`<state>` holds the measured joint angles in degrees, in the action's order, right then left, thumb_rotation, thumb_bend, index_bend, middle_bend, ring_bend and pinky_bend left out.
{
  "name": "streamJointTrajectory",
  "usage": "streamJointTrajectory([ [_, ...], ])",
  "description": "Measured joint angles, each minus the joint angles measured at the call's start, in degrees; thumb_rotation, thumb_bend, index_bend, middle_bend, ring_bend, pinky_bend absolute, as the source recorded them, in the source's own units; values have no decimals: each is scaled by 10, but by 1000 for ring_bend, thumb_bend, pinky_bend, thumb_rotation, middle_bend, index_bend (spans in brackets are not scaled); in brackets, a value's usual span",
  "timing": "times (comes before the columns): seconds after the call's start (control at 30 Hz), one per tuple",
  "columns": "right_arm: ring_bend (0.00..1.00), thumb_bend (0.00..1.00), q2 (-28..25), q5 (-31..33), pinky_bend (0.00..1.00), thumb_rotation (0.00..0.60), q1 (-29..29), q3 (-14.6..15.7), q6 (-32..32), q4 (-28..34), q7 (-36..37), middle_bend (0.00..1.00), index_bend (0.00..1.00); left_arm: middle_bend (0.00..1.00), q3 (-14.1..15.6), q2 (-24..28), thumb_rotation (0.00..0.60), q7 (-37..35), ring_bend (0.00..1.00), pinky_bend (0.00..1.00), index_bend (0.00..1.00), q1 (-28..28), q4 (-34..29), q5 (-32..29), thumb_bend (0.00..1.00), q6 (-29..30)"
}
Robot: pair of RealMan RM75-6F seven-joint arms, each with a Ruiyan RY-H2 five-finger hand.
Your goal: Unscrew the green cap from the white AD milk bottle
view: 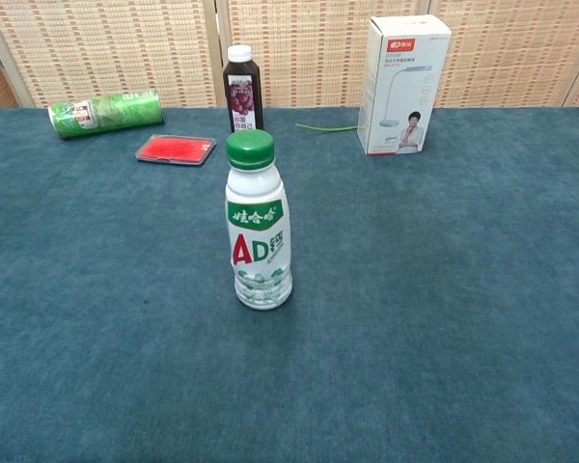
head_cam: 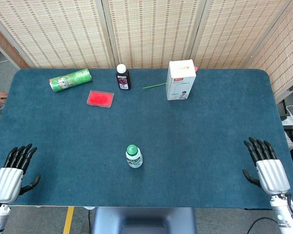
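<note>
The white AD milk bottle stands upright near the table's front middle, its green cap on top. In the chest view the bottle fills the centre and the green cap sits on its neck. My left hand lies at the front left corner of the table, fingers apart, holding nothing. My right hand lies at the front right corner, fingers apart and empty. Both hands are far from the bottle. Neither hand shows in the chest view.
At the back of the blue table lie a green can on its side, a red flat case, a dark juice bottle, a thin green straw and a white box.
</note>
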<state>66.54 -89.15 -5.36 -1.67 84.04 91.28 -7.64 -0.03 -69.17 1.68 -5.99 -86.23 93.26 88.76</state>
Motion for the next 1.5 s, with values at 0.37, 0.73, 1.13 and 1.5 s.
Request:
streamJointTrajectory([
  [0.37, 0, 218, -5, -12, 0, 600, 1, 1, 12, 8, 11, 0, 0, 0, 6, -16, 600, -82, 0, 31, 0, -19, 6, 15, 363, -22],
  [0.73, 0, 218, -47, -20, 0, 600, -25, -23, 0, 61, -4, 0, 0, 0, 4, -94, 600, -362, 0, 58, 0, -106, 22, 50, 353, -88],
  [1.13, 0, 219, -123, 16, 0, 600, -91, -82, -60, 172, -104, 0, 0, 0, 3, -185, 600, -636, 0, 55, 0, -228, 49, 64, 329, -178],
  [1.5, 0, 219, -157, 42, 0, 600, -118, -93, -99, 207, -100, 0, 0, 0, -14, -262, 600, -650, 0, 55, 0, -274, 103, 33, 323, -224],
])
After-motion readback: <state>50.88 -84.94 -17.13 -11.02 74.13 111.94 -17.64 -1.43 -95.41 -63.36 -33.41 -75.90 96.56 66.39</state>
